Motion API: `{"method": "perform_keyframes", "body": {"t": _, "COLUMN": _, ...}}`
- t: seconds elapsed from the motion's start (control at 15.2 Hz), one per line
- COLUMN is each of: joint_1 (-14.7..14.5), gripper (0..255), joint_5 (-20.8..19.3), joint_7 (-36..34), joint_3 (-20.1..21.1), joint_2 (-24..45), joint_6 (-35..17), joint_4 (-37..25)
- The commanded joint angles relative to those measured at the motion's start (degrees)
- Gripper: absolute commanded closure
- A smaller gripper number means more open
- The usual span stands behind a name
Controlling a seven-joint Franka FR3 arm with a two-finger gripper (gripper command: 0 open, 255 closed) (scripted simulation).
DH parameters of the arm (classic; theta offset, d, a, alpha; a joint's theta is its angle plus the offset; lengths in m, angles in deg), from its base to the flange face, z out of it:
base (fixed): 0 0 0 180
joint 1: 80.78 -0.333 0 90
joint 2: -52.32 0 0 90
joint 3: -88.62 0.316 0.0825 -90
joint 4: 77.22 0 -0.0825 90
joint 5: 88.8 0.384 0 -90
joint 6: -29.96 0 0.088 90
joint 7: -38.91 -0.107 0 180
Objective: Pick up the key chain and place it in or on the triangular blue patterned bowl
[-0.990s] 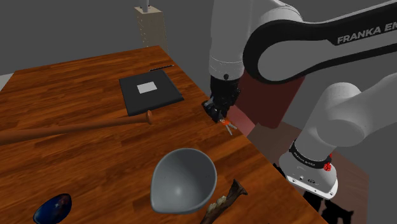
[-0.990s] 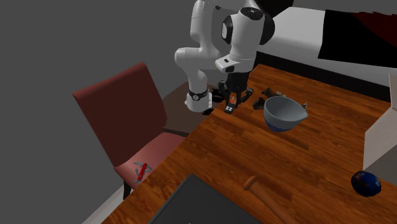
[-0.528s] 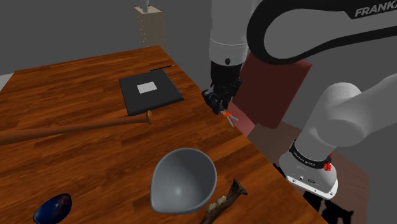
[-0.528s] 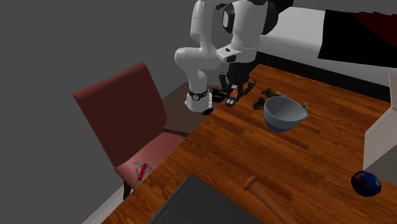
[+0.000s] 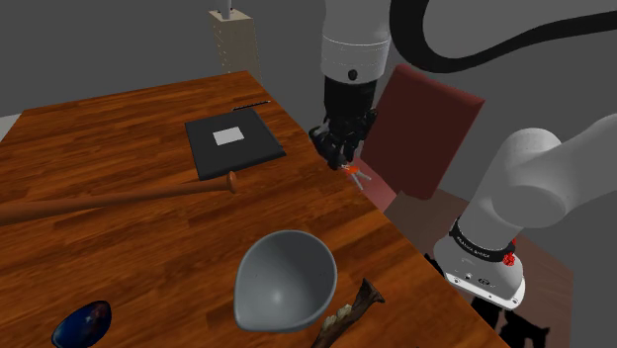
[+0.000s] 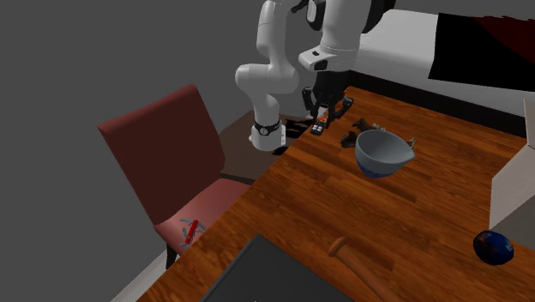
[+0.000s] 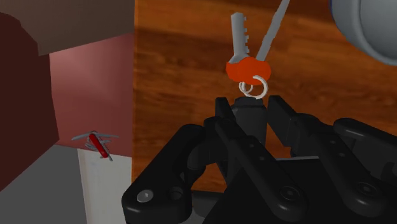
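Note:
My black gripper hangs above the wooden table's edge on the chair side, shut on the key chain. In the wrist view the fingers clasp the chain's dark end, and its ring, red fob and two grey keys dangle beyond the gripper. The bowl is grey with blue on its lower outside, rounded-triangular, and stands on the table toward the shoulder view's bottom, apart from the gripper. In the second exterior view the bowl sits to the right of the key chain.
A black book and a wooden bat lie on the table. A dark blue round object and a dark bone-like piece lie near the bowl. A red chair stands at the table's edge, with a small red and grey item on its seat.
The gripper has risen from the table with the key chain in it and moved a little toward the shoulder view's top; the keys now hang clear of the wood.

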Motion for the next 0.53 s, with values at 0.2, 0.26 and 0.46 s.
{"method": "perform_keyframes", "body": {"t": 0.2, "joint_1": 0.0, "gripper": 255, "joint_5": 1.2, "joint_7": -7.1, "joint_3": 6.7, "joint_2": 5.3, "joint_6": -0.1, "joint_4": -6.3}}
{"method": "perform_keyframes", "body": {"t": 0.26, "joint_1": 0.2, "gripper": 255, "joint_5": 1.3, "joint_7": -8.6, "joint_3": 8.1, "joint_2": 6.6, "joint_6": -0.1, "joint_4": -7.8}}
{"method": "perform_keyframes", "body": {"t": 0.46, "joint_1": 1.0, "gripper": 255, "joint_5": 0.9, "joint_7": -13.4, "joint_3": 12.8, "joint_2": 10.8, "joint_6": -0.3, "joint_4": -12.4}}
